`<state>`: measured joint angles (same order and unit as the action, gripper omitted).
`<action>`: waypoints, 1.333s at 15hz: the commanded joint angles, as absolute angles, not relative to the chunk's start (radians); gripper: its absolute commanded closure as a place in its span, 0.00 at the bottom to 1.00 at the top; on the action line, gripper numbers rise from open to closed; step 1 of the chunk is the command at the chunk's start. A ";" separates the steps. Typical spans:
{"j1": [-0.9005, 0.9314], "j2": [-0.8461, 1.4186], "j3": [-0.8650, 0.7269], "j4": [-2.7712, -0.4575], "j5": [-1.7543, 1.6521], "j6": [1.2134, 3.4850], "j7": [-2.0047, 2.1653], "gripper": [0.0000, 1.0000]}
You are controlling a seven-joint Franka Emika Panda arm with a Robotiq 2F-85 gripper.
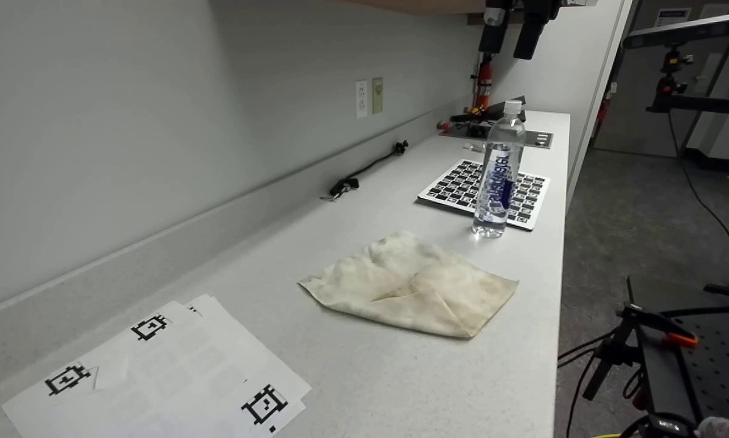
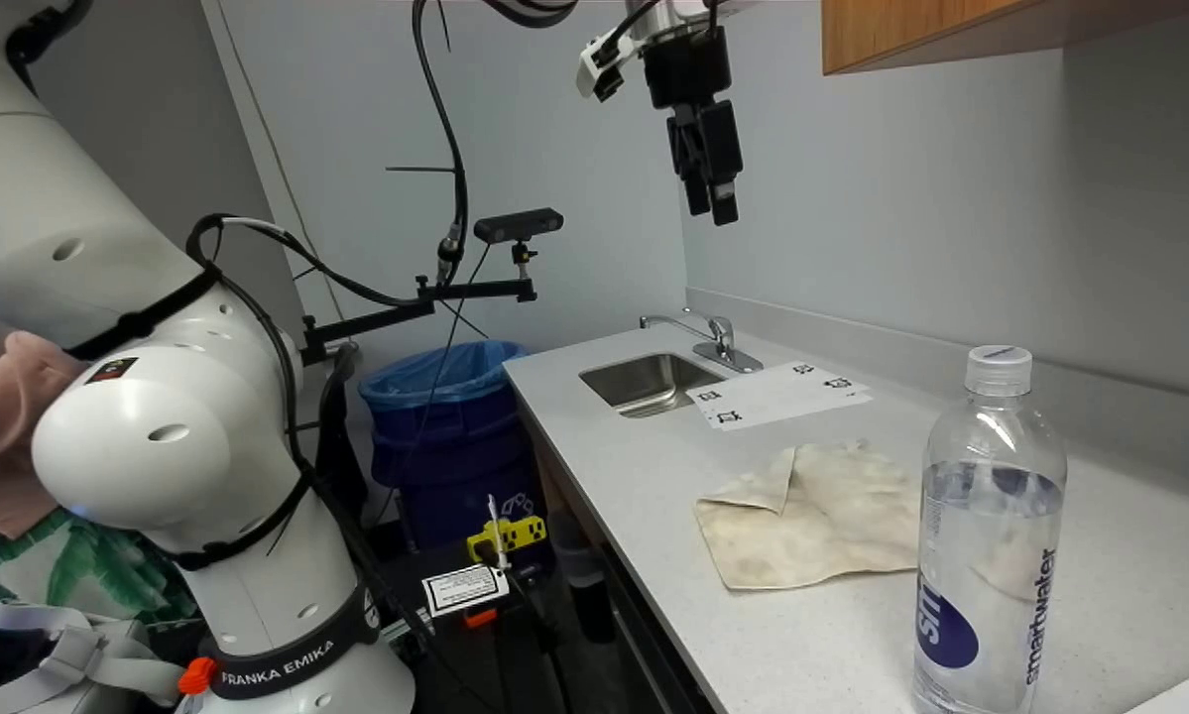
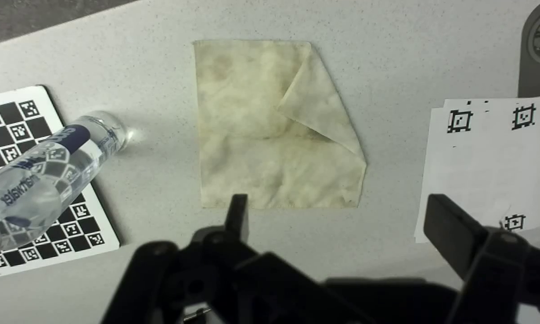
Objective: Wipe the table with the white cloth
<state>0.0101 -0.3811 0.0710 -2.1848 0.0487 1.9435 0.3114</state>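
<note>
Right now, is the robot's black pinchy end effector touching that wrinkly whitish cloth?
Apart. In an exterior view, the end effector hangs in the air, much higher than the cloth, with a clear gap between them.

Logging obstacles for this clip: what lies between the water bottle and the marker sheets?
The white cloth, partly folded, lies on the counter between the water bottle and the marker sheets; the wrist view shows this.

In an exterior view, the speckled countertop (image 1: 413, 389) carries printed marker sheets (image 1: 176, 365) at near left, a stained white cloth (image 1: 410, 283), one corner folded over, mid-counter, and, farther right, an upright Smartwater bottle (image 1: 499, 176) just beside a ChArUco board (image 1: 454, 187); a black cable (image 1: 347, 183) lies left, by the backsplash (image 1: 182, 258).
</note>
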 commanded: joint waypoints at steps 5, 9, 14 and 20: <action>0.005 -0.381 0.075 -2.183 0.050 1.941 0.310 0.00; 0.005 -0.381 0.075 -2.183 0.050 1.941 0.310 0.00; 0.011 -0.359 0.068 -2.181 0.059 1.937 0.278 0.00; 0.017 -0.326 0.056 -2.237 0.080 1.972 0.221 0.00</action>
<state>0.0104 -0.3397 0.0685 -2.2073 0.0501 1.9435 0.2675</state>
